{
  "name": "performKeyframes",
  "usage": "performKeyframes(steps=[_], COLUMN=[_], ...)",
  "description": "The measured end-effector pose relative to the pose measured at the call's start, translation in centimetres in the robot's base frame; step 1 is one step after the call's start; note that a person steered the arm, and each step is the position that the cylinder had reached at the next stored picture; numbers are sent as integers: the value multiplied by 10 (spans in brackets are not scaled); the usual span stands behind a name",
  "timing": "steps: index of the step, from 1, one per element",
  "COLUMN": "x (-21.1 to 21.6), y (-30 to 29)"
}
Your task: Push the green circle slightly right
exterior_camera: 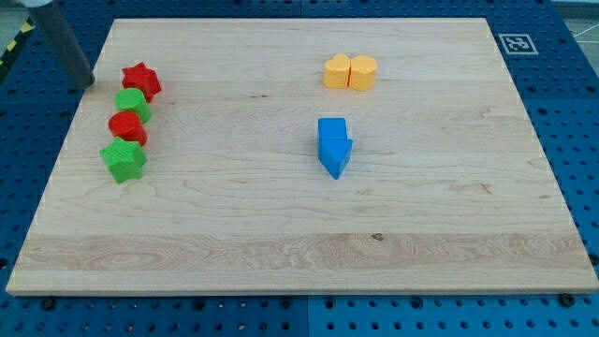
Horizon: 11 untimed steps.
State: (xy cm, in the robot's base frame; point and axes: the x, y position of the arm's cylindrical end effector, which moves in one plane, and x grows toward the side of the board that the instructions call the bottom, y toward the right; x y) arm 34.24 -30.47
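Observation:
The green circle (132,102) sits near the board's left edge, in a tight column of blocks. A red star (141,81) touches it from above. A red round block (125,125) touches it from below, and a green star (124,161) lies below that. My rod comes in from the view's top left corner. My tip (91,82) rests at the board's left edge, to the left of the red star and up-left of the green circle, a short gap away from both.
Two yellow blocks (350,72) sit side by side at the upper middle. A blue arrow (333,146) points down at the board's centre. A black-and-white marker tag (515,43) lies off the board's top right corner.

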Motion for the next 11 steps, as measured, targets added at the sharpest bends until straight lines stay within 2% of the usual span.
performKeyframes(steps=[1, 2, 3, 8, 10, 11], x=[8, 43, 40, 46, 46, 37], y=[0, 0, 2, 114, 118, 94])
